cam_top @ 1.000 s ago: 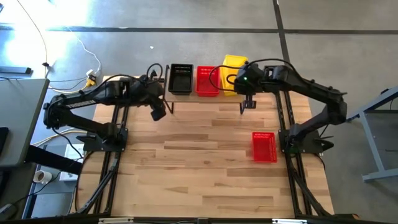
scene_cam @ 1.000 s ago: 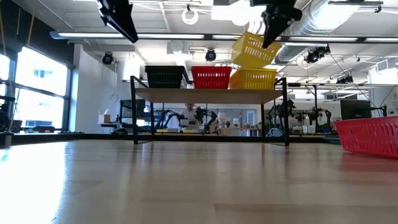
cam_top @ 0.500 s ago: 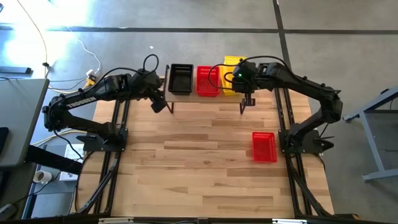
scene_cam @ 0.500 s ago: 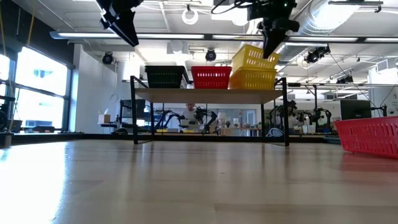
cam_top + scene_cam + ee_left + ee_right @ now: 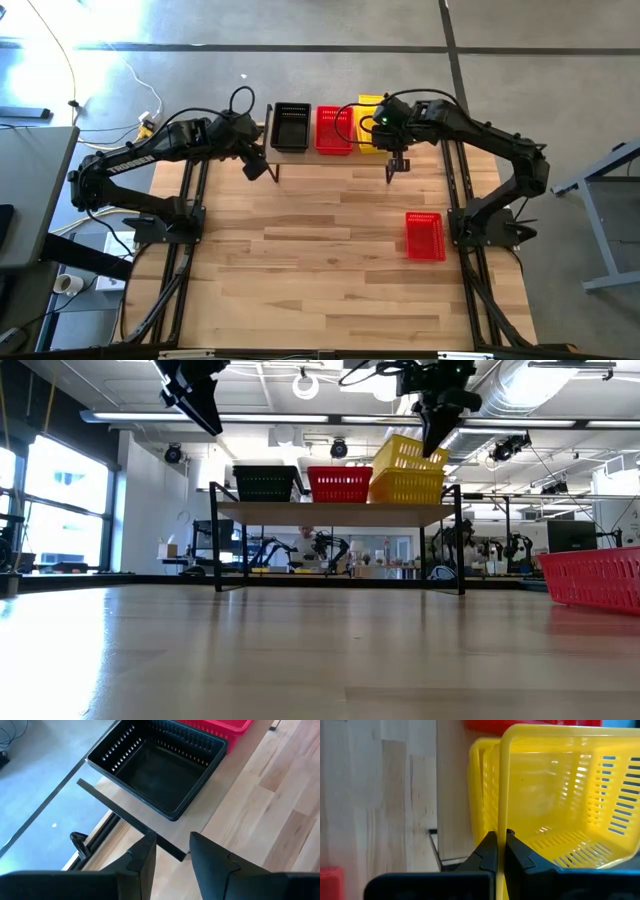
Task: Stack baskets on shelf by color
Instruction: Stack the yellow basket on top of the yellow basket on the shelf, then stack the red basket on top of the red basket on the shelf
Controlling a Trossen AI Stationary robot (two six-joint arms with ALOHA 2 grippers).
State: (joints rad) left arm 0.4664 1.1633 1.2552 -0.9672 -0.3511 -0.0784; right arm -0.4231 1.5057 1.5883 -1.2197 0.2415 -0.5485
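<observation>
The shelf [image 5: 335,512] stands at the table's far edge. On its top sit a black basket [image 5: 290,127], a red basket [image 5: 333,130] and a yellow basket [image 5: 405,488], side by side. A second yellow basket [image 5: 410,452] tilts into the yellow one, with my right gripper [image 5: 499,836] shut on it. Another red basket [image 5: 425,236] lies on the table near the right arm's base. My left gripper [image 5: 172,842] hovers open above the shelf's left front corner, just short of the black basket [image 5: 160,765], with nothing between its fingers. My right gripper pinches the upper yellow basket's rim [image 5: 501,815] between its two fingers. It comes slanting down from the near side, with the fingers across the rim. The basket is tilted; its lower part sits inside the yellow basket on the shelf [image 5: 480,785].
The shelf's thin black legs [image 5: 217,540] stand on the plank table [image 5: 330,280]. Bare planks stretch from the shelf to the near edge, apart from the loose red basket [image 5: 595,575]. Beyond the table lies the room with other equipment.
My right gripper has come down and a little toward the far edge with the yellow basket. The basket has sunk from a steep tilt above the stack into the yellow basket on the shelf. My left gripper has swung slightly toward the black basket and stays open.
</observation>
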